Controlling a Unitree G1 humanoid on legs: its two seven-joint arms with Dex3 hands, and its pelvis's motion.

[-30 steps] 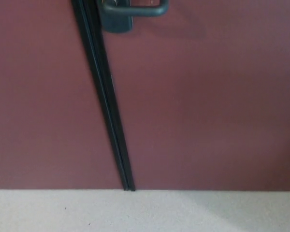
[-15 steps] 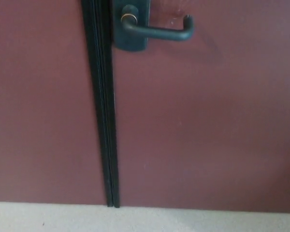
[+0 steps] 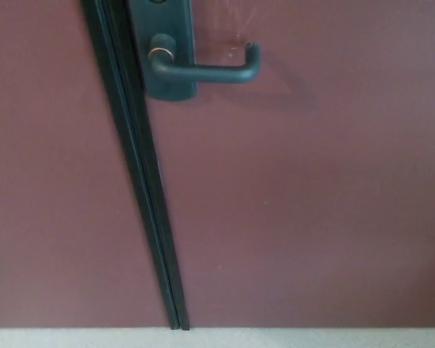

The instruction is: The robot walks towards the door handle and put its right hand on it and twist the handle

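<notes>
- Door handle (image 3: 203, 71): a dark lever near the top of the head view, left of centre, mounted on a dark backplate (image 3: 167, 51) that is cut off by the upper edge.
- Long axis of the lever: roughly level, running from the pivot boss (image 3: 161, 54) at picture left to a free end at picture right, where the tip bends back toward the door (image 3: 304, 203). The lever thus points away from the door's edge.
- Probable reason for this mounting: the pivot sits just beside the dark vertical seam (image 3: 141, 188) where the reddish-brown door meets its neighbouring panel, presumably so the latch reaches that edge.
- Seam: leans slightly in the picture and ends at a pale strip of floor (image 3: 312, 339) along the bottom.
- Hands: neither the left nor the right shows, so whether they are released or clenched cannot be told.
- Judged stage: approach only; the handle appears level and untouched, and placing the right hand and twisting are not yet done.
</notes>
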